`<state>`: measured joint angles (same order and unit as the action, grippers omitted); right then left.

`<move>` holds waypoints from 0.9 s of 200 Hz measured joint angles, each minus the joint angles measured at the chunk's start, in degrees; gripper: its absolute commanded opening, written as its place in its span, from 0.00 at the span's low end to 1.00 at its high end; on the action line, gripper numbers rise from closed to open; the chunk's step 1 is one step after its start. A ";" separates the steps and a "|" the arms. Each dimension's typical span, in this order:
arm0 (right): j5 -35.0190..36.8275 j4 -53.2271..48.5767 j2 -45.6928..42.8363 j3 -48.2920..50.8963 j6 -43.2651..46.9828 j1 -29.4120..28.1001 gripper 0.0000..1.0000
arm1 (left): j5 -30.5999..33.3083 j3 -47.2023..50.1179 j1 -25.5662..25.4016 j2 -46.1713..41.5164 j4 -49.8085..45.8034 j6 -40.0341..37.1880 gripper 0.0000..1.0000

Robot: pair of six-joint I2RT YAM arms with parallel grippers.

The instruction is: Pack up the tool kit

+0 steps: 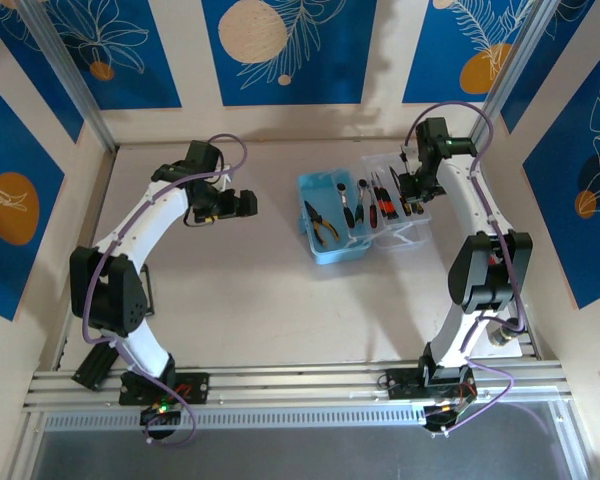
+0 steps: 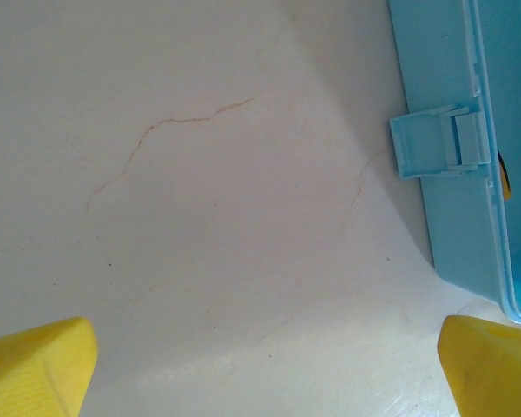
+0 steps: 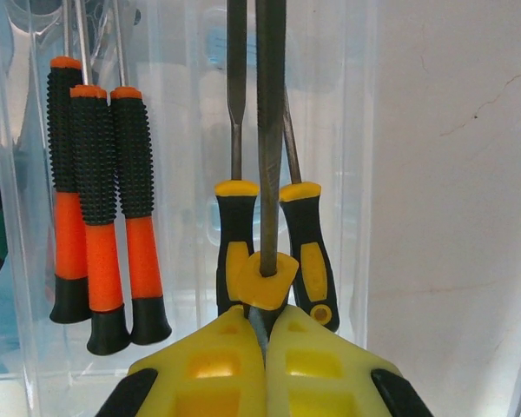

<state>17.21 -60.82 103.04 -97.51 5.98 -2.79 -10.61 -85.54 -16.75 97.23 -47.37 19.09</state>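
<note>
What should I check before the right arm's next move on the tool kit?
1. Right pincer shut on the yellow-handled screwdriver: ok.
2. Its shaft lined up between the two matching screwdrivers in the clear tray: ok.
3. Screwdriver seated in the tray: cannot tell.
4. Left pincer open, apart from the blue case: ok.
5. Case latch undone: ok.

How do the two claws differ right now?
The left claw is open; the right claw is shut on a yellow-handled screwdriver. The left claw hovers over bare table beside the blue case; the right claw is over the clear tray holding orange-handled screwdrivers. Both have yellow fingers.
</note>
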 measured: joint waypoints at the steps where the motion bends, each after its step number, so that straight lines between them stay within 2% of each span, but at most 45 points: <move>1: 0.00 0.00 0.04 0.02 0.00 0.00 0.00 | 0.00 0.00 0.00 0.00 -0.02 0.00 1.00; 113: 2.56 1.57 4.57 -0.02 1.07 -0.20 0.02 | -0.07 0.00 0.00 1.25 -0.02 0.00 1.00; 127: 2.58 1.62 4.79 -0.22 1.07 -0.20 0.07 | -0.13 0.00 0.00 1.95 -0.04 0.00 1.00; 150: 2.54 1.68 5.20 -0.35 1.25 -0.20 0.23 | -0.37 -0.11 0.00 2.89 -0.09 0.00 1.00; 180: 2.51 1.66 5.33 -0.44 1.46 -0.20 0.27 | -0.81 -0.46 0.00 3.63 -0.26 0.00 1.00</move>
<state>19.73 -59.16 108.38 -97.95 7.44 -2.98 -11.42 -86.00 -16.75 100.86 -47.64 19.09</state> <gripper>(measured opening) 0.257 0.997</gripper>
